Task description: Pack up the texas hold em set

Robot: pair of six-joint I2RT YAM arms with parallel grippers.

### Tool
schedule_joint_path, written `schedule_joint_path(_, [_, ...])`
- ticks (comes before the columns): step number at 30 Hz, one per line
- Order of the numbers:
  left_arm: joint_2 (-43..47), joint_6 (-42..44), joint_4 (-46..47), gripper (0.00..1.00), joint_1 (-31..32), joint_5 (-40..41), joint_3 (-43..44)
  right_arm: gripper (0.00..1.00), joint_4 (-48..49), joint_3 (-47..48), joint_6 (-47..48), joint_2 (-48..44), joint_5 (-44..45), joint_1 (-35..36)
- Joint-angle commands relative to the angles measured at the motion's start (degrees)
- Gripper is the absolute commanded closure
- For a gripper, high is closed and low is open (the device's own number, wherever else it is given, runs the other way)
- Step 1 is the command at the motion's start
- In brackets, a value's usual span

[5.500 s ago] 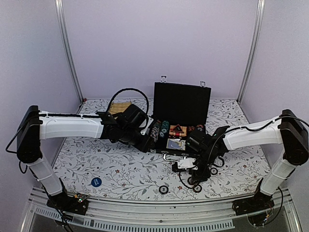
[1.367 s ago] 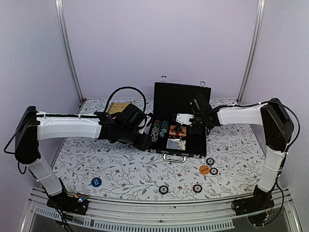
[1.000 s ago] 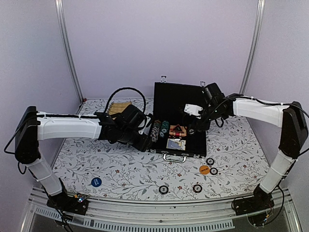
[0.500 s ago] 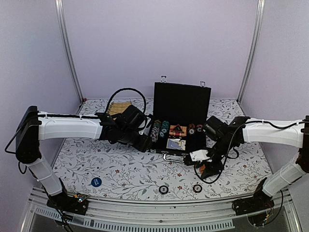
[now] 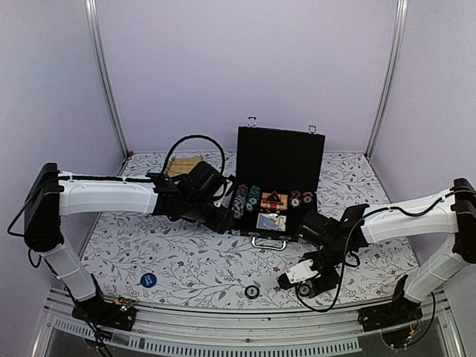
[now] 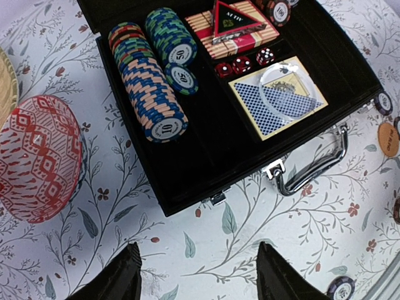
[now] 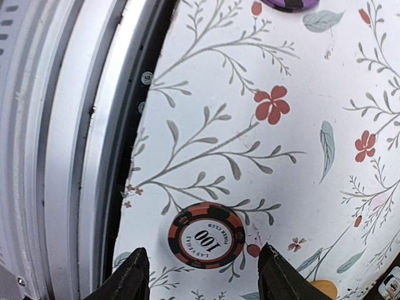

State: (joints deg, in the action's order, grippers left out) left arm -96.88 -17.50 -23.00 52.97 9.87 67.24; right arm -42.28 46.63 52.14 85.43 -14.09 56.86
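At the near edge of the table (image 7: 300,112), we find the 100 chip (image 7: 207,235) centred between the open, empty fingers (image 7: 128,278) of the right gripper (image 7: 202,256).

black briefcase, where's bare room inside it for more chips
Bare lining in the black briefcase: the lane between the stacked blue-and-orange poker chips and the blue-backed card deck, down to the front wall. Crowded: far end, with red dice and red triangle.

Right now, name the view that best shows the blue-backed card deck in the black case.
Left wrist: the blue-backed card deck lies close and sharp in the open black case. The top view shows it small and distant; the right wrist view misses it.
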Motion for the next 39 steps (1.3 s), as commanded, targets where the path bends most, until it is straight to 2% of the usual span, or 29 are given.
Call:
schedule_joint_path(1, [-0.43, -0.61, 0.56, 0.37, -0.26, -0.09, 0.94, 0.39, 3.88, -1.04, -1.64, 1.72, 4.94, 0.73])
schedule_joint_path(16, [-0.71, -0.39, 1.53, 0.37, -0.32, -0.09, -0.10, 0.44, 3.26, -0.42, -3.13, 5.07, 6.55, 4.33])
schedule_joint_path(24, [-0.62, -0.64, 2.00, 0.37, -0.32, -0.19, -0.52, 0.59, 2.88, 0.33, -3.77, 6.55, 6.58, 4.40])
schedule_joint_path(27, [-0.50, -0.49, 1.94, 0.37, -0.30, -0.07, -0.44, 0.67, 2.49, 1.45, -4.17, 5.62, 6.40, 4.35])
schedule_joint_path(30, [-0.51, -0.50, 1.95, 0.37, -0.30, -0.11, -0.45, 0.70, 1.95, 3.21, -4.42, 3.82, 7.53, 4.06])
schedule_joint_path(33, [-0.54, -0.51, 1.98, 0.37, -0.26, -0.18, -0.47, 0.71, 0.63, 7.28, -4.00, 2.34, 7.29, 0.88])
schedule_joint_path(39, [-0.31, -0.77, 2.15, 0.37, -0.30, -0.09, -0.71, 0.71, 0.73, 16.99, -3.28, 4.29, 7.55, -10.85])
